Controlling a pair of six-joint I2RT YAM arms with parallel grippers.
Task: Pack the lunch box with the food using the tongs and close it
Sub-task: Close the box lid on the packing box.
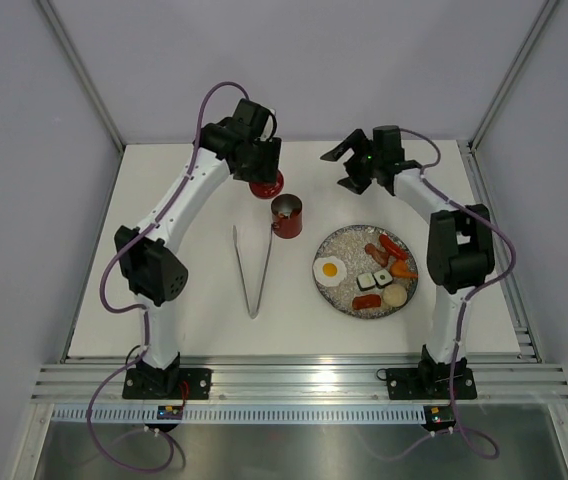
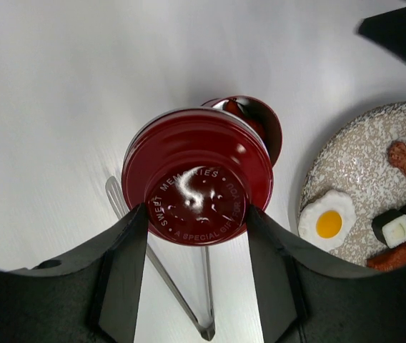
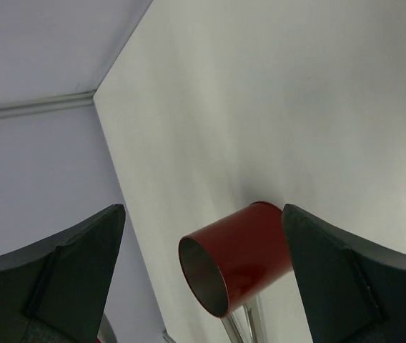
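Containers. The lunch box (image 1: 287, 215) stands upright on the table (image 1: 164, 290), mouth open, near the middle and toward the far side. The right wrist view shows bare silvery metal on its inner wall; the bottom is not visible, but the left wrist view shows some red pieces inside. Its lid (image 2: 197, 175) is off, held just beside the box on its far-left side. Lid and box do not touch.

The speckled plate (image 1: 342, 244), right of the box, carries most of the visible food:
- fried egg (image 1: 330, 268) at the left rim
- sushi rolls (image 1: 379, 279) in the middle
- sausages (image 1: 388, 247) toward the far side (one more lies at the near rim)
- carrot piece (image 1: 403, 269)
- bun (image 1: 395, 296)

Grippers. The left gripper (image 2: 197, 213) is clamped on the lid, one jaw pressed against each side of its rim, with the lettered top facing the wrist camera. The right gripper (image 1: 344, 168) hangs beyond the plate with its jaws spread wide. It holds nothing and touches nothing, and its camera looks toward the lunch box.

Edges and room. The tongs (image 1: 253, 270) lie flat between the left arm and the plate. The joined end points to the near edge, the open tips to the far side, and one tip lies near the box. Bare table shows between tongs and plate and left of the tongs. Both grippers are well inside the far edge. The plate's right rim lies close under the right arm.
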